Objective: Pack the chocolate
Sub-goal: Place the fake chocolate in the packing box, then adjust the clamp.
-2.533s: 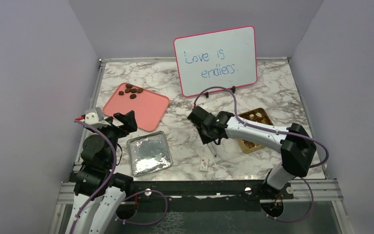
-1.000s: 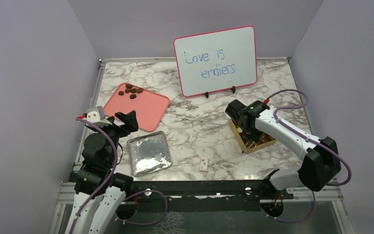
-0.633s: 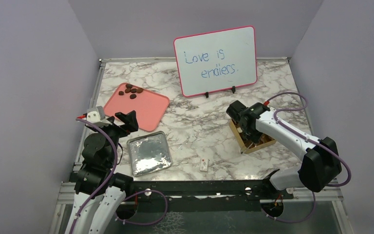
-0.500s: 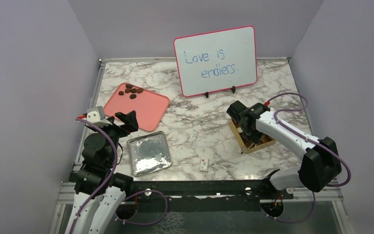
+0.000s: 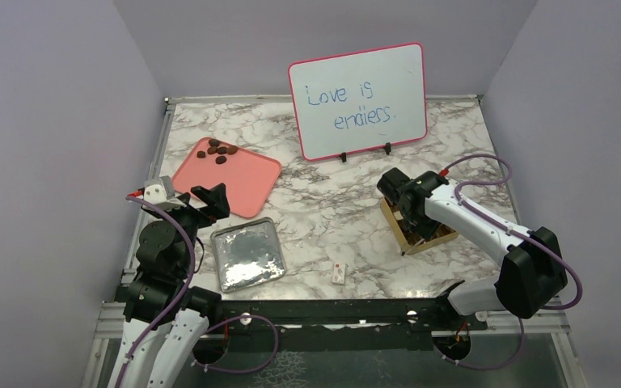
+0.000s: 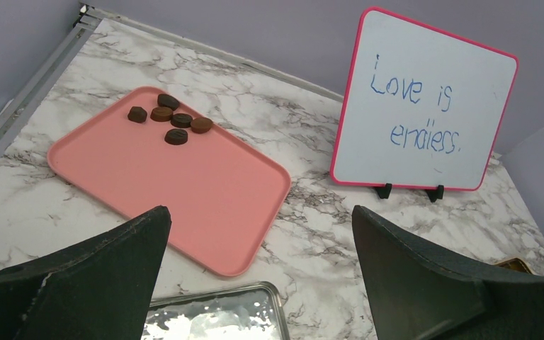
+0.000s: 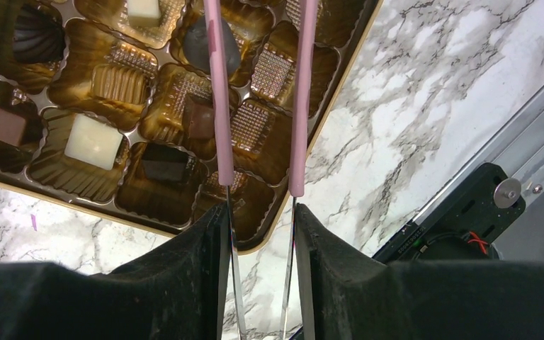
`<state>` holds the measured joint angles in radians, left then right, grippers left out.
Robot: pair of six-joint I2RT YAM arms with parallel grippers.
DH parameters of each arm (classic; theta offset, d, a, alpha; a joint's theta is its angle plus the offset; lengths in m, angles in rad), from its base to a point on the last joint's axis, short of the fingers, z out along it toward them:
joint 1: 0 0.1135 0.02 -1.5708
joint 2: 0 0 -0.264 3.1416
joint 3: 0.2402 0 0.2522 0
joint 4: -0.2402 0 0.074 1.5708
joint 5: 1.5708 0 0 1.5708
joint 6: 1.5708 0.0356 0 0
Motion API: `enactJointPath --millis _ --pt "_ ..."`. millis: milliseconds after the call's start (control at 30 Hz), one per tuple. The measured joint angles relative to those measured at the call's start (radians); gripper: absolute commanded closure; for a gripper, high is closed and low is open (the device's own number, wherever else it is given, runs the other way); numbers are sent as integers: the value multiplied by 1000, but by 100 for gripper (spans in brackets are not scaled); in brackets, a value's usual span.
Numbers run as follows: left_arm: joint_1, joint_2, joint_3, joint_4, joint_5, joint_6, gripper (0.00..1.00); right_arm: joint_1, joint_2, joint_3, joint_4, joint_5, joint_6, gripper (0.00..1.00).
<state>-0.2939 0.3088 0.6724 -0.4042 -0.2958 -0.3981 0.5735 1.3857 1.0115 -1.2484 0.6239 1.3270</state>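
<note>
A smooth pink plastic tray (image 5: 247,184) at the upper left of the top view holds six small dark rounds of chocolate (image 6: 170,120), bunched near its far corner; the gold box (image 7: 269,163), with ribbed, shiny square cells, carries more dark, brown and white pieces; the right gripper (image 7: 258,212) is narrow, pinching pink-tipped metal tweezers (image 7: 216,106) over those cells; the left gripper (image 6: 258,212) gapes wide.
</note>
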Motion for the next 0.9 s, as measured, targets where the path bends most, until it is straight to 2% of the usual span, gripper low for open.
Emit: enactJointPath --millis 533,900 --pt "0 0 0 0 0 0 1 0 0 65 -35 64 -20 62" --pt "0 60 -8 14 37 0 1 0 -1 161 -8 93 -193 62"
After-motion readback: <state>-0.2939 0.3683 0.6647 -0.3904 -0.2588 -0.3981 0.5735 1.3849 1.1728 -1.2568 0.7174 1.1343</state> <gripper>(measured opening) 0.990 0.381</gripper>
